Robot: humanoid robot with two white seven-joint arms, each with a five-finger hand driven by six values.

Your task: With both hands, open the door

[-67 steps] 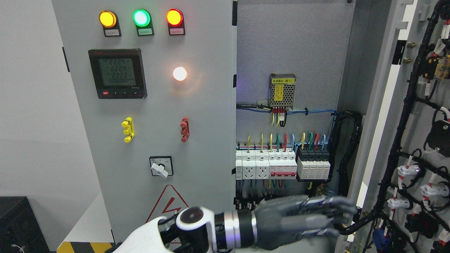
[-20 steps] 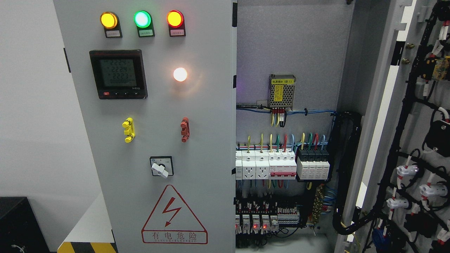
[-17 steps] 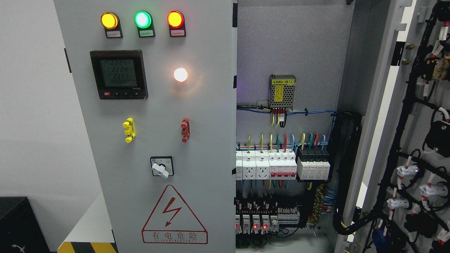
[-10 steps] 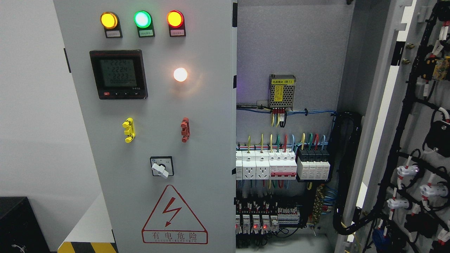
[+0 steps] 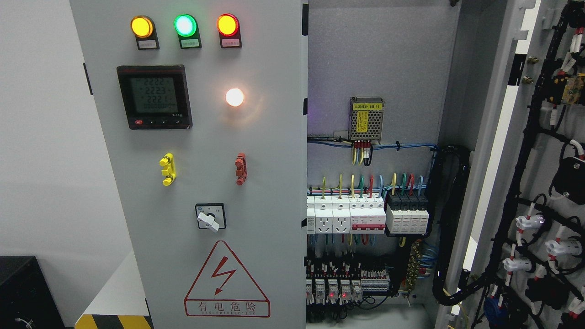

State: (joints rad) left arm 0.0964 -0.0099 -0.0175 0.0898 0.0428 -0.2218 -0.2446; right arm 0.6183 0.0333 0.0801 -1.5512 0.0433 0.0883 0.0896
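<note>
A grey electrical cabinet fills the head view. Its left door [image 5: 205, 137] is closed and carries four lit lamps, a black meter [image 5: 154, 96], a yellow handle [image 5: 167, 169], a red handle [image 5: 240, 168], a rotary switch [image 5: 210, 216] and a red warning triangle [image 5: 226, 281]. The right door [image 5: 544, 151] is swung open to the right, showing black cable looms and white connectors on its inner face. Inside the cabinet sit a power supply [image 5: 366, 118] and a row of breakers [image 5: 368, 212]. Neither hand nor arm shows.
A black box [image 5: 20, 292] stands at the lower left beside a white wall. A yellow-and-black striped edge [image 5: 112, 321] runs along the cabinet's base. Thick black cables [image 5: 450, 228] hang inside the cabinet near the open door's hinge side.
The left arm and hand, which reached across the bottom toward the open right door 3.4 s ago, have left the view. Only the meter's digits differ over the last second.
</note>
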